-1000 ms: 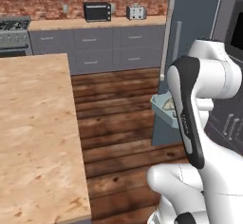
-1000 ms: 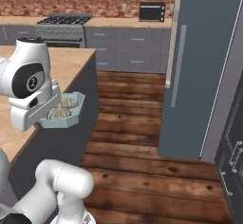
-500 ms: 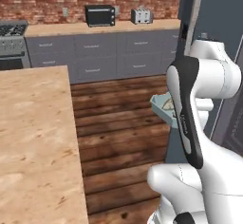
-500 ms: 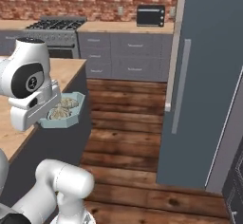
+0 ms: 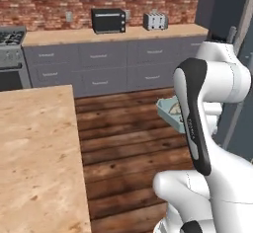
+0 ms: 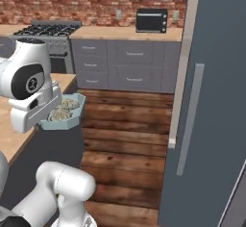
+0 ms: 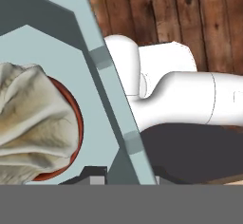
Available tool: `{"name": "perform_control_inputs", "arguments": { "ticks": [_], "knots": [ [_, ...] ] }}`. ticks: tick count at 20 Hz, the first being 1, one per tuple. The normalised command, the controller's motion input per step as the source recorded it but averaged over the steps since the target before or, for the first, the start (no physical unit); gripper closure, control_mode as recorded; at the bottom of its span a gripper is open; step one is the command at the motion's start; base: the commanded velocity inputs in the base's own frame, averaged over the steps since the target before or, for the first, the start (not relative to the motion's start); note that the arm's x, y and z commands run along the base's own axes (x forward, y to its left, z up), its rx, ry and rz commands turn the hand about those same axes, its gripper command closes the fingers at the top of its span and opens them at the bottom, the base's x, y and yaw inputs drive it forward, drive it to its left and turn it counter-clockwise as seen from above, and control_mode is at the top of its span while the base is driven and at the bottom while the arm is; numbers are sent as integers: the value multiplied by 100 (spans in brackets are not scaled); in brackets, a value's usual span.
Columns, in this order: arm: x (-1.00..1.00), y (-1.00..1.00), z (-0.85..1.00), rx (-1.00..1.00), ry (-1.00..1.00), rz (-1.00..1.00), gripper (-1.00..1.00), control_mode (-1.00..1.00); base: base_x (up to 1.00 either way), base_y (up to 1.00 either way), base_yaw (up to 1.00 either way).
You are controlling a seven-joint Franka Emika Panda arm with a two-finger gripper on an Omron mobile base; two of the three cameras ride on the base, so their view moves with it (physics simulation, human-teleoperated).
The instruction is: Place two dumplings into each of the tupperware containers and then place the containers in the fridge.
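the gripper (image 7: 124,178) is clamped on the rim of the pale blue container (image 6: 65,118), left of frame; stiff, light plastic, but loose dumplings (image 7: 31,123) may slide if tilted.

Open wooden floor (image 6: 129,139) lies between the island counter (image 5: 34,153) at left and the open fridge (image 6: 211,101), whose door blocks passage at right.

The pale teal container (image 6: 65,118) looks like smooth, matt plastic. The dumplings (image 7: 33,123) inside are soft, wrinkled dough; floor (image 5: 128,143) dark planked wood, bench (image 5: 34,163) light grainy wood.
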Motion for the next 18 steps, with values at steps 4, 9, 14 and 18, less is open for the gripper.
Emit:
{"name": "perform_control_inputs", "arguments": {
  "ticks": [4,9,14,18],
  "knots": [
    [0,0,0,0,0,0,100,100,100,-1,-2],
    [0,0,0,0,0,0,100,100,100,0,-5],
    [0,0,0,0,0,0,100,100,100,0,-11],
    [0,0,0,0,0,0,100,100,70,0,-53]
  ]
}}
